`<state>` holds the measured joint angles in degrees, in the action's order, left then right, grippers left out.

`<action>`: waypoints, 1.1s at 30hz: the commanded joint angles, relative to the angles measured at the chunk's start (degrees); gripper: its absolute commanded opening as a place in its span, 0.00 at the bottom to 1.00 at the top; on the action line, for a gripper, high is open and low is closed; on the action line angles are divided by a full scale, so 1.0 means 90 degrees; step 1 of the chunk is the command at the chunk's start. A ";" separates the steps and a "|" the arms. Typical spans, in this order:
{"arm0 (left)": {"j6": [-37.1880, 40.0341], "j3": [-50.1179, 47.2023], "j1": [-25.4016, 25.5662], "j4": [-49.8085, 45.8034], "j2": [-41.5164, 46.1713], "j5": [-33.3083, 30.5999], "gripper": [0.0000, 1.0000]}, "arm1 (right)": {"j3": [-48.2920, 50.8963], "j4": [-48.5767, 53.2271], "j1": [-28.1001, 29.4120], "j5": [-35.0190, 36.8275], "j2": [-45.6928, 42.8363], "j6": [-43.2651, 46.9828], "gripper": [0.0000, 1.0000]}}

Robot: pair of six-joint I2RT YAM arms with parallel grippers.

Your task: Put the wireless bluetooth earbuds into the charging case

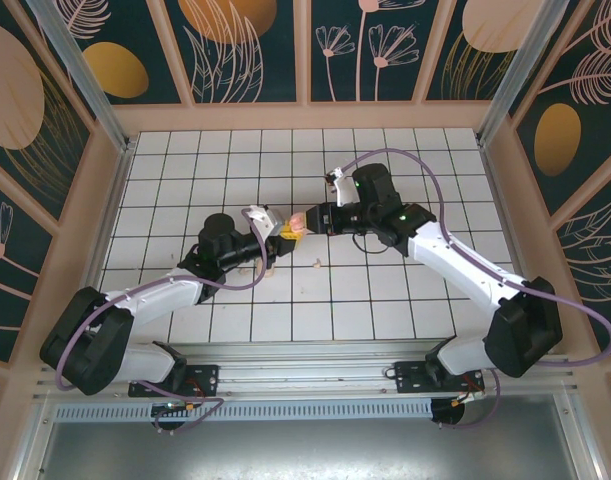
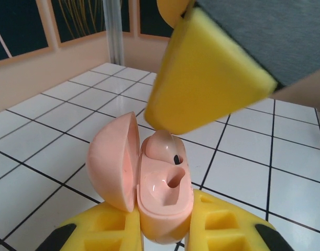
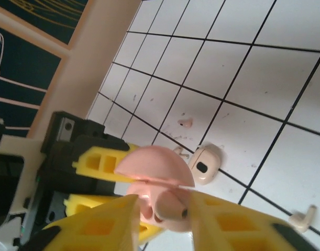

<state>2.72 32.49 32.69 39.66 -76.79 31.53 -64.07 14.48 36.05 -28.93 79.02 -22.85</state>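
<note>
My left gripper [image 2: 165,222] is shut on the base of the pink charging case [image 2: 162,201], holding it above the tiles with its round lid [image 2: 111,163] swung open to the left. One earbud [image 2: 163,146] sits in the far well; the near well is bare. My right gripper [image 3: 165,201] hovers over the case with its yellow fingers [image 2: 201,78] on either side of that earbud [image 3: 173,206], slightly open, with a gap at the left finger. What looks like another case, cream with a dark oval spot, lies on the tiles below. Both grippers meet at mid-table [image 1: 296,224].
Small pale bits lie on the white tiled floor: one pinkish [image 3: 185,123], one stem-shaped [image 3: 304,218]. Two tiny specks [image 1: 268,268] [image 1: 316,263] lie just in front of the grippers. Wooden walls [image 1: 305,115] ring the table.
</note>
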 commanded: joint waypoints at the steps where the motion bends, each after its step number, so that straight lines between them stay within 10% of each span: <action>1: -0.0026 0.0069 -0.0025 0.0262 0.0210 -0.0202 0.14 | -0.0390 0.0058 -0.0077 0.0089 -0.0347 -0.0056 0.35; 21: -0.1620 -0.0655 -0.2852 0.0426 0.0501 -0.0127 0.14 | -0.2252 0.1449 0.0830 0.1513 0.1613 -0.0296 0.35; 33: -0.2820 -0.0725 -0.3579 0.0587 0.0086 -0.0594 0.13 | -0.3730 0.1433 0.1878 0.2012 0.4009 0.0696 0.42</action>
<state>-18.85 26.22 1.52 41.95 -75.61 26.92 -95.20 27.59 51.42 -12.47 112.86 -22.31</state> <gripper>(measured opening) 0.178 0.418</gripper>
